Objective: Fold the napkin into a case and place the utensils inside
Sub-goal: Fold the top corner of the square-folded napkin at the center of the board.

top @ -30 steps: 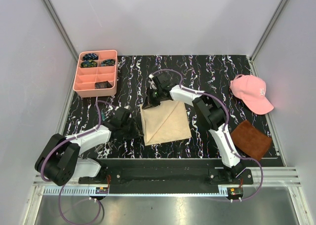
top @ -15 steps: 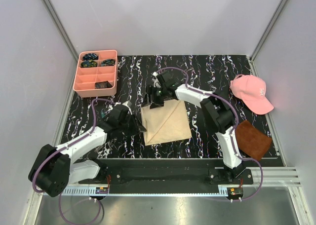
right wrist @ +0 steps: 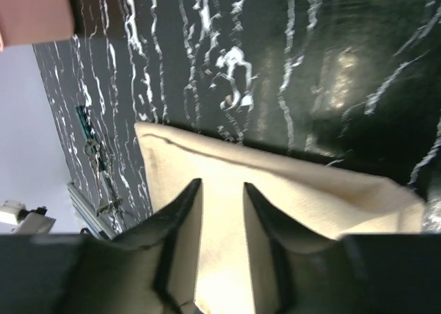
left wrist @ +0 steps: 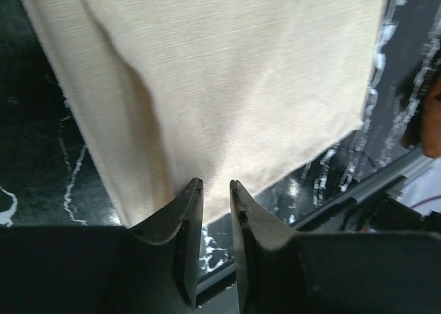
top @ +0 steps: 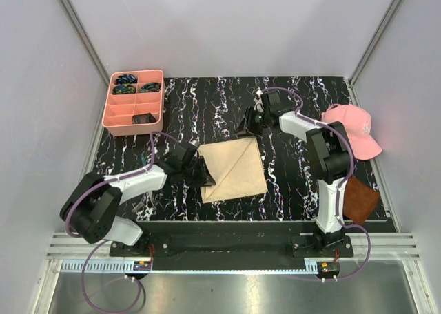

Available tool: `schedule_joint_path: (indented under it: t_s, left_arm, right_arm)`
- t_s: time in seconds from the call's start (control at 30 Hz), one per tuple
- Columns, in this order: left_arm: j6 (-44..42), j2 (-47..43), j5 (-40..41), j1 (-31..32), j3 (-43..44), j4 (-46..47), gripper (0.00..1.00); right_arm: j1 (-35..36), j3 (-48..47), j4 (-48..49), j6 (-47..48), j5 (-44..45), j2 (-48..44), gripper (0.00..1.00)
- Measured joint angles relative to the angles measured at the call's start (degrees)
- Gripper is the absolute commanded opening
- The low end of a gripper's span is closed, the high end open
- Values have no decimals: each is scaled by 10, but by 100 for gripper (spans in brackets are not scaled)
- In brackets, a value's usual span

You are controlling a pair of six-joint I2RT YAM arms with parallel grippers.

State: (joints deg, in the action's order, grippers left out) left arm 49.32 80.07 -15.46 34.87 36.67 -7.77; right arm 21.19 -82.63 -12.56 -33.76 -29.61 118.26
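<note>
Folding step in hand; utensils lie left of the napkin. Napkin [top: 233,169] lies part-folded, right of and nearer than tray [top: 124,129]. Left gripper [left wrist: 215,184] at its tray-side edge, fingers narrowly apart, nothing clamped. Right gripper [right wrist: 222,186] hovers above, fingers apart. Next, judged: pinch an edge, fold over.

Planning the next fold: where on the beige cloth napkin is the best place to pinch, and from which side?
Likely its left edge near the near corner, approached low from the left. The beige cloth napkin lies flat on the black marbled table, so only its border offers a lip, and the left gripper sits there, jaws slightly apart.
</note>
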Motion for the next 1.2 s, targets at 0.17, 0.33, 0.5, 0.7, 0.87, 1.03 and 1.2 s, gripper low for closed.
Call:
schedule_joint_path:
  t_s: [0.17, 0.33, 0.5, 0.7, 0.87, 1.03, 1.2]
  left_arm:
    - [-1, 18, 7, 0, -21, 16, 23]
    - [2, 11, 5, 0, -62, 54, 23]
    - [3, -2, 4, 0, -80, 76, 28]
    - [2, -61, 6, -1, -78, 25, 47]
    - [1, -162, 25, -16, -39, -52, 51]
    - [2, -292, 102, -51, 11, -142, 55]
    - [10, -377, 194, -90, 50, -244, 57]
  right_arm:
    - [-26, 29, 43, 1, -32, 26, 30]
    - [-46, 52, 70, 4, -67, 52, 30]
    - [-53, 51, 81, 22, -91, 57, 37]
    - [-52, 51, 59, 36, -77, 36, 67]
    - [-44, 51, -24, 68, 7, -33, 87]
    - [12, 44, -99, 91, 106, -119, 89]
    - [152, 38, -130, 68, 192, -151, 80]
